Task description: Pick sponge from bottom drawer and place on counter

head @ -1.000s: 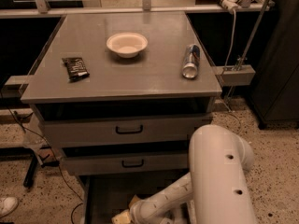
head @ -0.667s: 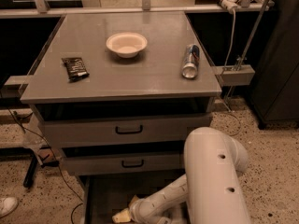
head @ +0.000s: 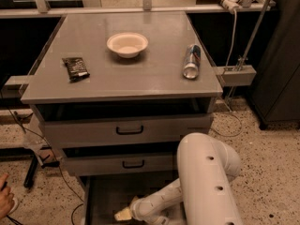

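Swung slightly leftward since a second ago, gripper (head: 132, 211) down inside bottom drawer (head: 101, 198); grip state: cannot tell. Grasping step, probably; next calls for lifting to counter (head: 140, 76) above drawer.

Speckled terrazzo floor (head: 272, 153) — dark cabinet (head: 281, 78) right, metal rail (head: 93, 11) behind, dim light.

Gripper fingers (yellow-tan), in bottom drawer (head: 105, 197)
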{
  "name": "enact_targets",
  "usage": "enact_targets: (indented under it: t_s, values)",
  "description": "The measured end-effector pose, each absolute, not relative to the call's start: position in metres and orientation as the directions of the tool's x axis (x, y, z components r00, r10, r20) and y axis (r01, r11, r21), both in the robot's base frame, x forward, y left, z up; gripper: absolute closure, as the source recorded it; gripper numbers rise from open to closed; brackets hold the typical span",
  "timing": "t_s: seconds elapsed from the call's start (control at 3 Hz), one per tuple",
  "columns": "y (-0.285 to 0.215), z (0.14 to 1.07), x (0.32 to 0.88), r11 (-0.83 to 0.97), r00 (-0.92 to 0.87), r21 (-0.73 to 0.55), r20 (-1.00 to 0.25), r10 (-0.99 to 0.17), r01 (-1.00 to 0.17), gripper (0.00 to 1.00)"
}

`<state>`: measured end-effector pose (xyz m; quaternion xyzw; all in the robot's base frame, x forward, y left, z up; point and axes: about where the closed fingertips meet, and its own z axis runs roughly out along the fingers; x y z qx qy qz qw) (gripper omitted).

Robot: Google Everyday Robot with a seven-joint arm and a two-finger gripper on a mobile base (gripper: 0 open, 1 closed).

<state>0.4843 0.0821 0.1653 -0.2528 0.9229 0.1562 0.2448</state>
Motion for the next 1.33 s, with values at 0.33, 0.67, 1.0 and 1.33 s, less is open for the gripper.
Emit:
enact_targets:
  t_s: [0.33,0.67,1.0,1.33]
  values:
    - [0.079,0.142,0.495,0.829,-0.754,0.153,-0.526,-0.393,-0.538,0.0]
    - [0.075,0.118,0.498,0.832,-0.76,0.144,-0.513,-0.4,-0.535,0.0]
    - [0.075,0.118,0.499,0.833,-0.76,0.144,-0.513,-0.398,-0.534,0.19]
    - [0.075,0.118,0.499,0.833,-0.76,0.144,-0.513,-0.398,-0.534,0.43]
